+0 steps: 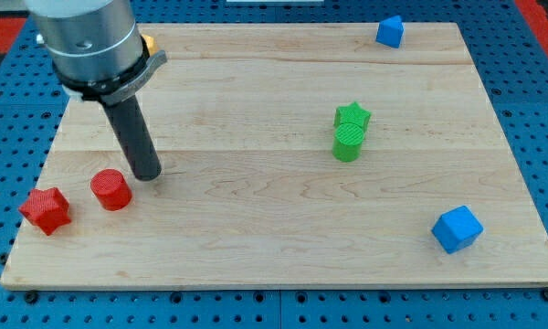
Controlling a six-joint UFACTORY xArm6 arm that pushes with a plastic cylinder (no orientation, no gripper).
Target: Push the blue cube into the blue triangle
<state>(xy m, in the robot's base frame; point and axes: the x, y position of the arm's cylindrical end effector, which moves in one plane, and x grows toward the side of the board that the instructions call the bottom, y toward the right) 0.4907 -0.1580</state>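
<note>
The blue cube [457,228] sits near the board's bottom right corner. The blue triangle [390,32] sits at the board's top right edge, far above the cube. My tip [147,175] rests on the board at the view's left, far from both blue blocks and just right of and above the red cylinder [110,189].
A red star [45,209] lies at the board's left edge, next to the red cylinder. A green star [352,117] and a green cylinder [348,143] touch each other right of centre. The wooden board [256,247] lies on a blue pegboard.
</note>
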